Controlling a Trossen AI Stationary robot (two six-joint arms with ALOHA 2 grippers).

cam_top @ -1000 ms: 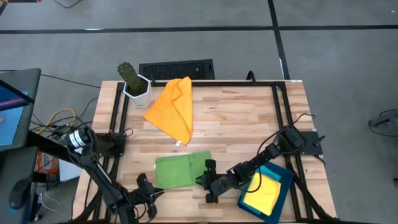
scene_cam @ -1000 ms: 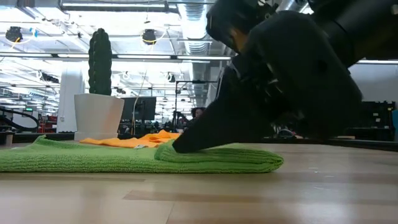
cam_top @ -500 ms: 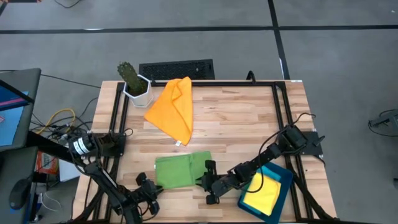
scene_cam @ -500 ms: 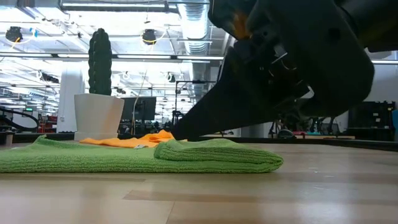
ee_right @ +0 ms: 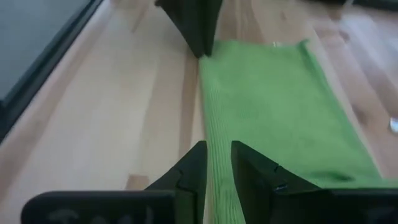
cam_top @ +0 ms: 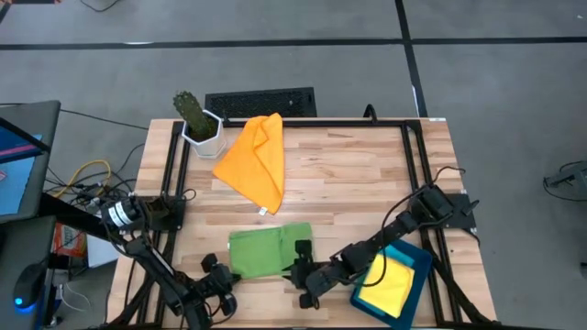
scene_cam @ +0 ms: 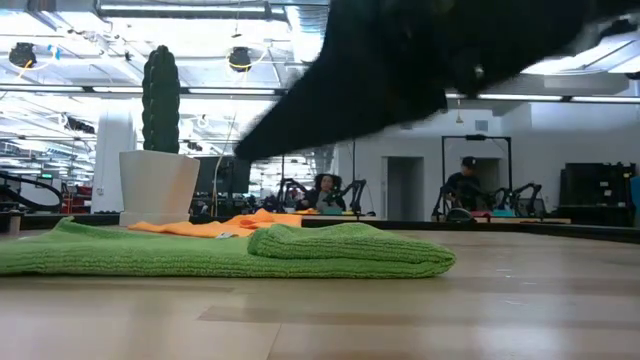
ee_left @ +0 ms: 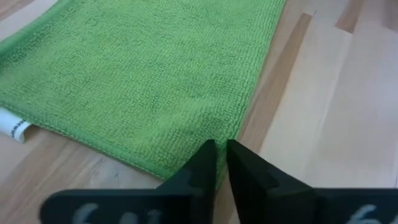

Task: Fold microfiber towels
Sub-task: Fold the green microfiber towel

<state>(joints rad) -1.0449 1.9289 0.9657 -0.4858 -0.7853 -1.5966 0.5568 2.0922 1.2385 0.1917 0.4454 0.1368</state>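
Fingers [ee_left: 219,163] nearly together over green towel [cam_top: 266,250], long axis left-right.

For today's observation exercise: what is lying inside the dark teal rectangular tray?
Inside the dark teal rectangular tray lies a soft yellow microfiber cloth, covering most of its floor. The right arm crosses the tray's far left corner. Whatever lies beneath the cloth is covered and cannot be seen.
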